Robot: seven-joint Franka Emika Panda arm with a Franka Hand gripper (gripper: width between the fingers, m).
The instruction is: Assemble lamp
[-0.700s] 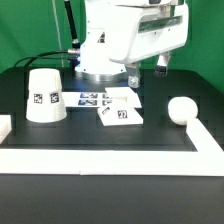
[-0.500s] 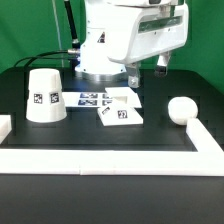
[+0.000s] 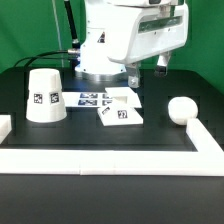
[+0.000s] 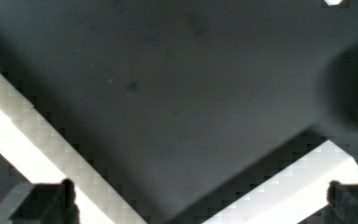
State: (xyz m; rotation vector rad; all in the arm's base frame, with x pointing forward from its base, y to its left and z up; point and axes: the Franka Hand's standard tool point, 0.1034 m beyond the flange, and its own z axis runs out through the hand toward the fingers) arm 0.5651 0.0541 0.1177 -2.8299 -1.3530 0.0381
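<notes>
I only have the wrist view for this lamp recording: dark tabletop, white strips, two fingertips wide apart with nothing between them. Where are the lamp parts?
Observer: The shade stands wide end down at the exterior view's left, with nothing on or in contact with it.
Operator: And the base?
Observer: The base lies flat near the middle, next to the marker board, with nothing mounted on it.
Operator: What about the bulb?
Observer: The bulb sits by itself on the table at the exterior view's right, well apart from the base.
</notes>
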